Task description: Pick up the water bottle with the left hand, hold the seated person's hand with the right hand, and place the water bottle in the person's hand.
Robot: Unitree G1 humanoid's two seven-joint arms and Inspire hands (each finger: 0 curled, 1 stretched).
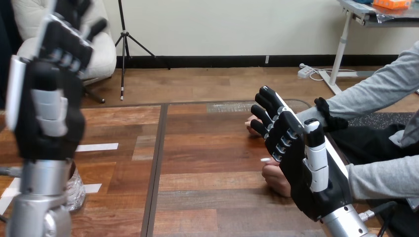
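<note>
Head view: the robot's left hand (49, 113), black with white shells, hangs raised, fingers straight and empty; the clear plastic water bottle (75, 190) stands on the wooden table (212, 163) below it, half hidden behind the silver forearm (43, 180); a blind descent could topple it. The right hand (301, 163), fingers straight, holding nothing, stands before the person's hands (274, 180); closing carelessly might pinch or miss them.
</note>
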